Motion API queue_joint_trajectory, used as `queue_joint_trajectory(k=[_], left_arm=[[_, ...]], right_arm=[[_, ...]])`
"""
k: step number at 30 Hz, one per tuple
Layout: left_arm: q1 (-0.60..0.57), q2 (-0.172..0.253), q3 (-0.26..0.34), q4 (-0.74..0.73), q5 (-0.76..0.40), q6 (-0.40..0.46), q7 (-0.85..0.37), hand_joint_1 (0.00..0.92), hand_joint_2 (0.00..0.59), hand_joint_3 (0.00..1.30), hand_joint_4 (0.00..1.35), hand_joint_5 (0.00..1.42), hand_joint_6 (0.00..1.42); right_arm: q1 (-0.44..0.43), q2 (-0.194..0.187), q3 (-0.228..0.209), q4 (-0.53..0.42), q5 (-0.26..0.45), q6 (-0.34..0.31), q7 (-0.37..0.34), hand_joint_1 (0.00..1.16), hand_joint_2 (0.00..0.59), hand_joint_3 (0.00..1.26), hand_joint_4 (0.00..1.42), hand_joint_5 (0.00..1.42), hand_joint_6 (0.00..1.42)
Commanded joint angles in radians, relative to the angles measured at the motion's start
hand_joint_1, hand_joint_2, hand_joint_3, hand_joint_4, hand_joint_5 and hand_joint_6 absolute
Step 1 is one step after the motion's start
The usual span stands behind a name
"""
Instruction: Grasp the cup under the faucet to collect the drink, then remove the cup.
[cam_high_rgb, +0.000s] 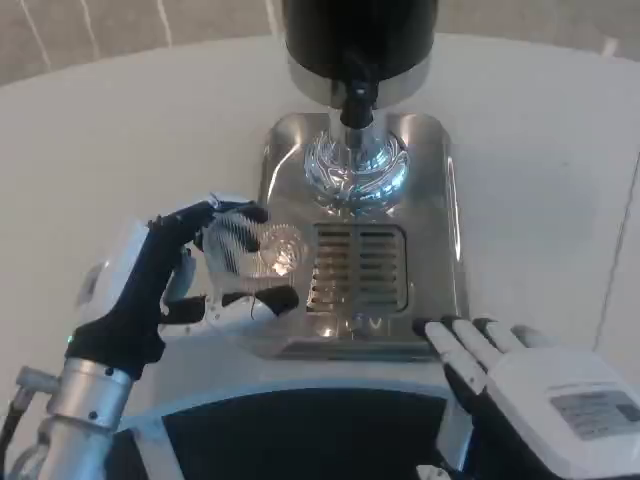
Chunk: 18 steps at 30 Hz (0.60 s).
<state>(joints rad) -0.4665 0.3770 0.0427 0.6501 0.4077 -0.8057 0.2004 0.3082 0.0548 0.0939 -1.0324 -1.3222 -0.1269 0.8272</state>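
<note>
Here the left hand (165, 285) grips the cup (255, 262); the right hand (530, 385) lies spread.

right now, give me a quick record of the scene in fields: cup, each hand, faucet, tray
cup: clear cup, held over the left edge of the dispenser base, not under the faucet
left hand: left hand grips the cup from its left side
right hand: right hand holds nothing, fingers apart, at the base's front right corner
faucet: black faucet above the shiny base
drip tray: slotted grille to the right of the cup
table: white table
</note>
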Motion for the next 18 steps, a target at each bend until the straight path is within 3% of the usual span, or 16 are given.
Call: queue_joint_trajectory(k=[1, 9, 18], left_arm=[[-0.090, -0.003, -0.033, 0.120, 0.028, -0.032, 0.078, 0.557, 0.017, 1.00, 1.18, 1.37, 1.42], [-0.229, -0.028, -0.095, 0.315, 0.044, -0.056, 0.181, 0.557, 0.017, 1.00, 1.18, 1.37, 1.42], [-0.318, -0.075, -0.146, 0.381, 0.039, -0.069, 0.219, 0.557, 0.017, 1.00, 1.18, 1.37, 1.42]], right_arm=[[-0.003, 0.030, -0.025, -0.015, 0.009, -0.010, 0.023, 0.31, 0.519, 0.00, 0.00, 0.00, 0.00], [-0.016, 0.027, -0.066, -0.015, 0.021, -0.010, 0.054, 0.31, 0.519, 0.00, 0.00, 0.00, 0.00], [0.005, 0.020, -0.118, -0.015, 0.071, -0.023, 0.047, 0.31, 0.519, 0.00, 0.00, 0.00, 0.00]])
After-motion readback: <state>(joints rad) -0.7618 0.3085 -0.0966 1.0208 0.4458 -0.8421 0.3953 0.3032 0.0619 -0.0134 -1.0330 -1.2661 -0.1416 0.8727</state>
